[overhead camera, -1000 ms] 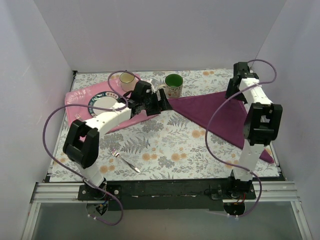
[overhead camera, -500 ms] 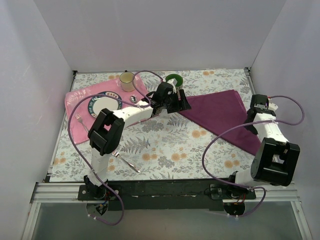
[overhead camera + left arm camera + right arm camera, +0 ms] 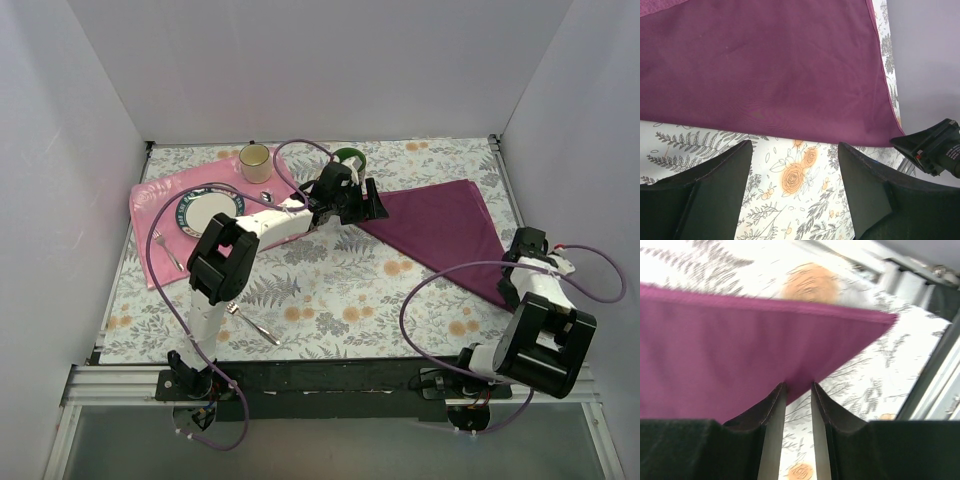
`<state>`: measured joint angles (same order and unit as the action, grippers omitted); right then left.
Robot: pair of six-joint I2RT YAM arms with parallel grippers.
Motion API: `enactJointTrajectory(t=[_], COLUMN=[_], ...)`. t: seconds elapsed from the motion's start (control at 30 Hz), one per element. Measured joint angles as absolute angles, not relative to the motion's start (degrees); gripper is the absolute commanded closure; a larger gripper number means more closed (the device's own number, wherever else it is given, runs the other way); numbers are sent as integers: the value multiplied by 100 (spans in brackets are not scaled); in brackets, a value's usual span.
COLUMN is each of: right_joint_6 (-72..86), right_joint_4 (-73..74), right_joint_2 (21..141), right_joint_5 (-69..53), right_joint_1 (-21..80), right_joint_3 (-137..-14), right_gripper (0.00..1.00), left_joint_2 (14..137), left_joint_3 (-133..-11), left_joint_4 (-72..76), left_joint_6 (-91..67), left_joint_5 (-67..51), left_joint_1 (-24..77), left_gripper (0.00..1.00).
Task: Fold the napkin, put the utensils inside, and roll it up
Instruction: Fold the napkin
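pink mat (image 3: 160, 200) lies well left of both sets of jaws, with a plate (image 3: 210, 212) on it. first utensil (image 3: 168, 250), slim and silver, sits on the mat's near part; looks like the fork but too small to be sure. yellow mug (image 3: 254, 160) stands at the mat's far edge. second utensil (image 3: 252, 324) lies on the floral tablecloth (image 3: 330, 290) near the left arm's base, well behind and left of the left jaws; fork or spoon, cannot tell. green mug (image 3: 348, 158) is half hidden just behind the left wrist. left gripper (image 3: 372, 203) hangs low over the tablecloth with jaws wide and nothing between them. in the wrist view the left gripper (image 3: 794, 146) has the napkin (image 3: 765, 65) lying just ahead of its fingertips, long straight edge across the opening, apart from both fingers. from above the napkin (image 3: 440, 225) lies flat as a triangle, running from in front of the left jaws across to the right jaws. right gripper (image 3: 514, 288) is at the napkin's near right corner. wrist view shows the right gripper (image 3: 798, 386) with jaws narrow and a slit of tablecloth showing between the fingers (image 3: 770, 410). the napkin (image 3: 730, 355) edge dips into that slit at the tips; pinched or just touching, cannot tell. both utensils lie well apart from the napkin.
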<state>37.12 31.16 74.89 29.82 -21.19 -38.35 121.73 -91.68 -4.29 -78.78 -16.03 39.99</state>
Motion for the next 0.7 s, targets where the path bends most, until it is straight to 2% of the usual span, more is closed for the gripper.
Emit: enactJointTrajectory(t=[0.47,0.7], right_joint_6=[3430,3498], right_joint_4=[2886,2847], right_joint_2=[7553,7301], right_joint_5=[3251,3164], right_joint_1=[-3256,-3352], right_joint_3=[-3900,-3516], right_gripper=[67,67], left_joint_2=[12162,12036], left_joint_3=[-9150,-9032], left_joint_4=[-429,-423], left_joint_6=[-8097,-8158], left_joint_5=[-1844,-1903], left_joint_1=[3999,3999], left_gripper=[30,30])
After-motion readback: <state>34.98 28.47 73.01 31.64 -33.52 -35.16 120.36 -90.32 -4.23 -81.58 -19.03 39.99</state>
